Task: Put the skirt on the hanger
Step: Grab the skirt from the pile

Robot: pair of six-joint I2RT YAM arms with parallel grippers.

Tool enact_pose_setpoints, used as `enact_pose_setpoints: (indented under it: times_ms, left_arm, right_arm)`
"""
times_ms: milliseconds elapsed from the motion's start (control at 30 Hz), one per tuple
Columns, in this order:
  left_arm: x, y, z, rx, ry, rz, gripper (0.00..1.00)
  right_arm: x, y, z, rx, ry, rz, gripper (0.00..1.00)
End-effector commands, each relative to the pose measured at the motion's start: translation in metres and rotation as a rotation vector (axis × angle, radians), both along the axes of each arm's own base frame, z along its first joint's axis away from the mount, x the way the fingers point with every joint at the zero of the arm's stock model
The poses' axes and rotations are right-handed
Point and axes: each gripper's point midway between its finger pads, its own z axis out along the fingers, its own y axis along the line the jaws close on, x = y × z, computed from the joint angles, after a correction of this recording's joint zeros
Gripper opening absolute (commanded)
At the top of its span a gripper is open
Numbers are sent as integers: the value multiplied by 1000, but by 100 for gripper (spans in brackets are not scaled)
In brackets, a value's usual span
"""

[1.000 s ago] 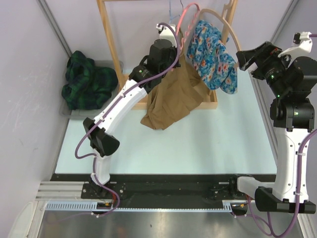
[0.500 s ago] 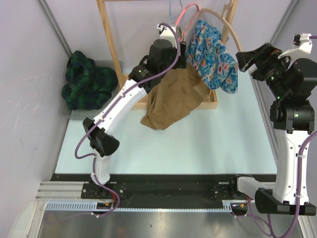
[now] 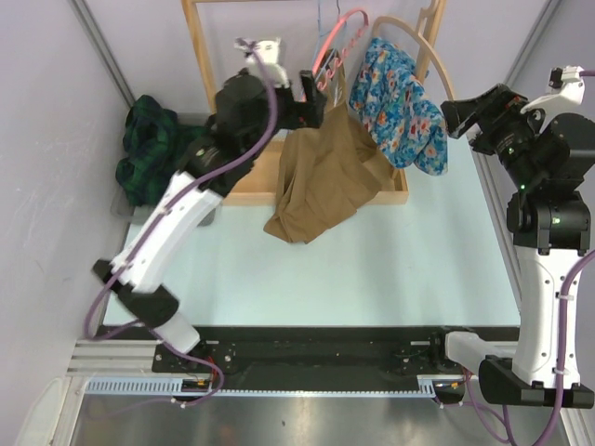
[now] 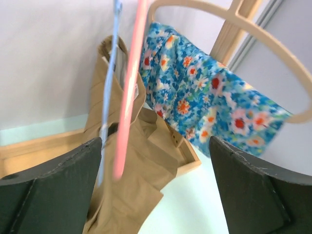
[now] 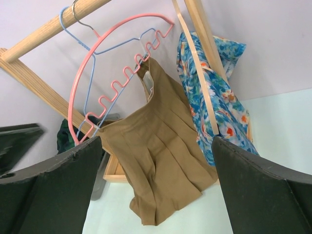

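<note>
Skirt (image 3: 321, 177), tan, hung in the upper middle of the top view inside the wooden rack (image 3: 205, 58). It was caught by what looked like both waistband corners on notches of the pink hanger (image 5: 117, 87), with its folds sagging low. Just left of it, the left gripper (image 3: 314, 98) stood with its fingers wide apart, holding nothing, close to the hanger's wire. Backing that arm out cleanly probably meant drawing straight away from the hanger without brushing it, since a nudge could unhook the nearer catch. Further right hung a floral cloth (image 3: 400, 93). At the right edge the right gripper (image 3: 454, 111) waited, spread and empty.
</note>
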Motion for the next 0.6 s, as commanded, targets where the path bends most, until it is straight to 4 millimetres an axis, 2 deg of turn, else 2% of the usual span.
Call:
enact_pose_setpoints:
  times_ms: [0,33,67,100,133,167,200,267,300,333,367,400,433,467,500,567]
  left_arm:
    - [-36,39,36,-50,-104,24,97]
    - [-46,53,45,-64,-129,44,98]
    - [-46,61,40,-55,-122,78,100]
    - [-41,78,21,-29,-87,173,100]
    - [-45,96,21,-38,-91,229,100]
    - [-44,109,13,-37,-77,282,100]
    - [-40,124,-7,-34,-35,362,100]
    - [-40,155,-24,-26,4,455,100]
    - [-38,166,-45,-39,52,519,100]
    - [-37,189,-57,-27,72,619,100]
    - [-39,201,-64,-55,82,669,99]
    - [-38,210,-85,-34,115,716,100]
    - [-37,227,-95,-25,124,793,100]
    - [-36,233,-104,-29,136,831,100]
    - [-33,240,-123,8,161,872,99]
    - [-32,256,-140,48,178,979,99]
  right_arm:
    - [-9,7,7,6,-34,31,100]
    - [-9,7,6,6,-31,31,100]
    - [-9,8,4,7,-26,34,100]
    - [-9,9,4,7,-26,39,100]
    - [-11,10,4,8,-28,44,100]
    - [-11,11,3,10,-25,50,100]
    - [-12,14,1,11,-21,59,100]
    - [-14,16,1,11,-26,67,100]
    - [-14,16,-3,10,-19,65,100]
    - [-16,16,-4,10,-19,65,100]
    - [-18,23,-6,9,-17,89,100]
    - [-18,26,-12,9,-4,99,100]
    - [-19,27,-13,7,-1,103,100]
    - [-22,28,-16,2,1,106,100]
    - [-23,30,-19,2,5,109,100]
    - [-24,35,-30,-7,35,124,100]
